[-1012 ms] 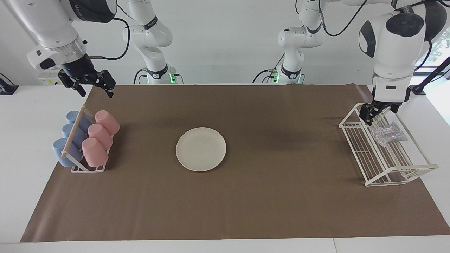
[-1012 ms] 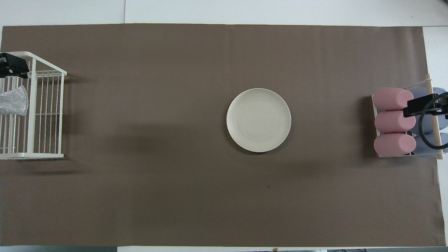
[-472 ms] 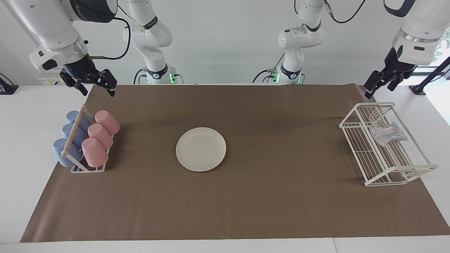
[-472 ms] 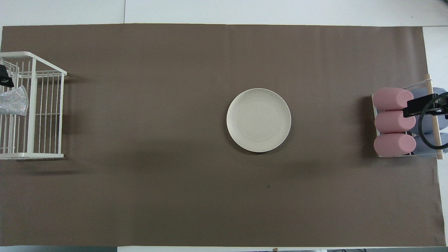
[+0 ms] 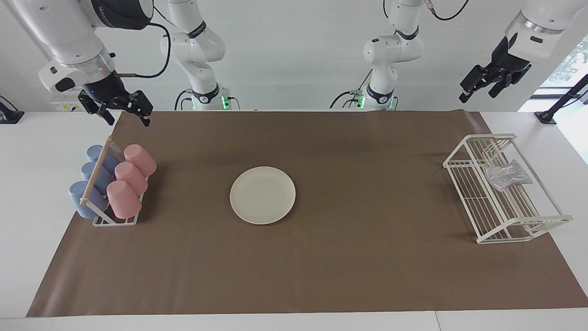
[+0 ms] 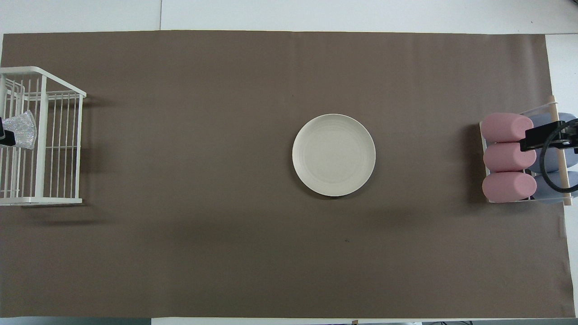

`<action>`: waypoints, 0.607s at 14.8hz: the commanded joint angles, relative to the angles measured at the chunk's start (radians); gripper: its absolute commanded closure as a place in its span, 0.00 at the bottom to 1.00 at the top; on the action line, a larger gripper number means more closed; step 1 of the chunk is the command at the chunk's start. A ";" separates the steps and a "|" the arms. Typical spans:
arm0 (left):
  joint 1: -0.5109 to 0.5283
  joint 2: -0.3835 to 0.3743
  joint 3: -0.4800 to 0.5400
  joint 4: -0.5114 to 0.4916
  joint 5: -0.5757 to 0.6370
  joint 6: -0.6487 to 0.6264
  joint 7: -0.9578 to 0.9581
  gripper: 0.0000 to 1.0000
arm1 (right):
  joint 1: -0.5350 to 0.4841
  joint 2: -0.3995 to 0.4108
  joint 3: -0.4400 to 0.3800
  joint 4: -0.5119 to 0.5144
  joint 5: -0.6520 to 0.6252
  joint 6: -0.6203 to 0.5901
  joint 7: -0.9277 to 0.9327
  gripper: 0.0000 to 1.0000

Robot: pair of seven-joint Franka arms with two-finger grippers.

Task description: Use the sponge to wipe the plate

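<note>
A brown mat (image 5: 321,257) covers most of the table. A white wire rack (image 5: 464,184) stands at the mat's edge toward the left arm's end. A cup rack (image 5: 115,221) with three pink and three blue cups lying on their sides stands at the edge toward the right arm's end. The plate (image 5: 262,195) lies flat near the mat's centre, bare. The sponge (image 5: 507,175) rests in the wire rack, untouched. The left gripper (image 5: 477,85) hangs high above the outer side of that rack, fingers apart, empty. The right gripper (image 5: 120,110) hovers above the cup rack, fingers apart, empty.
</note>
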 commanded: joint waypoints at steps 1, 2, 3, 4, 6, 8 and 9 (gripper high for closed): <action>-0.039 -0.024 0.024 -0.022 -0.020 -0.046 0.038 0.00 | -0.005 -0.009 0.007 -0.004 0.000 -0.014 0.015 0.00; -0.039 -0.030 0.024 -0.032 -0.019 -0.044 0.054 0.00 | -0.005 -0.009 0.008 -0.004 0.000 -0.014 0.015 0.00; -0.040 -0.034 0.024 -0.048 -0.014 -0.029 0.071 0.00 | -0.005 -0.009 0.007 -0.004 -0.002 -0.014 0.015 0.00; -0.040 -0.034 0.023 -0.054 -0.011 -0.015 0.087 0.00 | -0.005 -0.009 0.007 -0.004 0.000 -0.014 0.015 0.00; -0.039 -0.030 0.018 -0.060 -0.003 0.038 0.097 0.00 | -0.005 -0.009 0.007 -0.004 0.000 -0.014 0.015 0.00; -0.040 -0.033 0.017 -0.063 0.029 0.043 0.099 0.00 | -0.005 -0.009 0.007 -0.004 0.000 -0.014 0.015 0.00; -0.040 -0.034 0.017 -0.066 0.069 0.051 0.111 0.00 | -0.005 -0.009 0.008 -0.004 0.000 -0.014 0.015 0.00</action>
